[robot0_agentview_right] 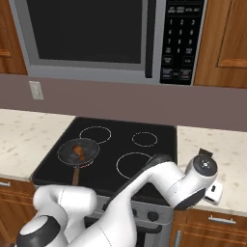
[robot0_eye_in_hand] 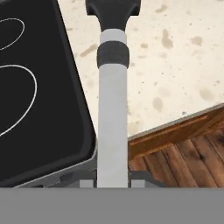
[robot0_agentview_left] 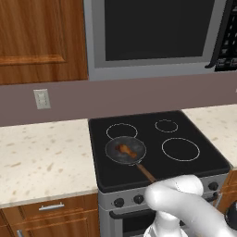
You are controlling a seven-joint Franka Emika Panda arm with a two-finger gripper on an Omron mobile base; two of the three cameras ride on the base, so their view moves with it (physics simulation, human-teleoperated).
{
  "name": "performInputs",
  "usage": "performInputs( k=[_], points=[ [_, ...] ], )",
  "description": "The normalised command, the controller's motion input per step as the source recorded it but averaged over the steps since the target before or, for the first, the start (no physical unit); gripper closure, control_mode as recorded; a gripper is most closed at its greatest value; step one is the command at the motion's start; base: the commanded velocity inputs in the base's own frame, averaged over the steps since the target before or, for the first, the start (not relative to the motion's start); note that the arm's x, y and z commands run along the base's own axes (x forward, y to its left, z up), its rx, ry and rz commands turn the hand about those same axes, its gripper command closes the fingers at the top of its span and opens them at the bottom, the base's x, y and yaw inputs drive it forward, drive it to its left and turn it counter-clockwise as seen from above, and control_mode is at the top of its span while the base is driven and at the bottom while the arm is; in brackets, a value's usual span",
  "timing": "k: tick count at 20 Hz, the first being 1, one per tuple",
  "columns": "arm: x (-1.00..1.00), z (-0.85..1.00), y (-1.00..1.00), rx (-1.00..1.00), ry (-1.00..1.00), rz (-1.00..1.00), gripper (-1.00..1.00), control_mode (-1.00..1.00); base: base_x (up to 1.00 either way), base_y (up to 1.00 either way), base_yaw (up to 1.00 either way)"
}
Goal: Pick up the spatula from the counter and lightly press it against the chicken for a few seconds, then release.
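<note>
1 spatula (robot0_eye_in_hand: 113, 122) is clamped by its pale handle in the gripper (robot0_eye_in_hand: 113, 181), whose jaws are closed tight on it (the dark blade is pointed away from the hand). It is held over the speckled counter (robot0_eye_in_hand: 175, 65), just right of the stove (robot0_eye_in_hand: 43, 109). The chicken (robot0_agentview_left: 126, 149) is seen in the pan (robot0_agentview_left: 112, 156) on the stove's front-left burner, well apart.
</note>
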Motion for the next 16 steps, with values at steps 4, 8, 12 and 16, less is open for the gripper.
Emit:
performInputs(
  k=[4,8,12,16],
  points=[
    [-0.47,0.27,0.63,-0.11,0.00,0.15,1.00,-1.00,0.00,0.00,0.00],
    [-0.47,0.34,0.63,-0.13,0.01,0.16,1.00,-1.00,0.00,0.00,0.00],
    [-0.40,0.38,0.53,-0.14,0.13,0.18,1.00,-1.00,0.00,0.00,0.00],
    [-0.39,0.37,0.48,-0.15,0.15,0.20,1.00,-1.00,0.00,0.00,0.00]
  ],
)
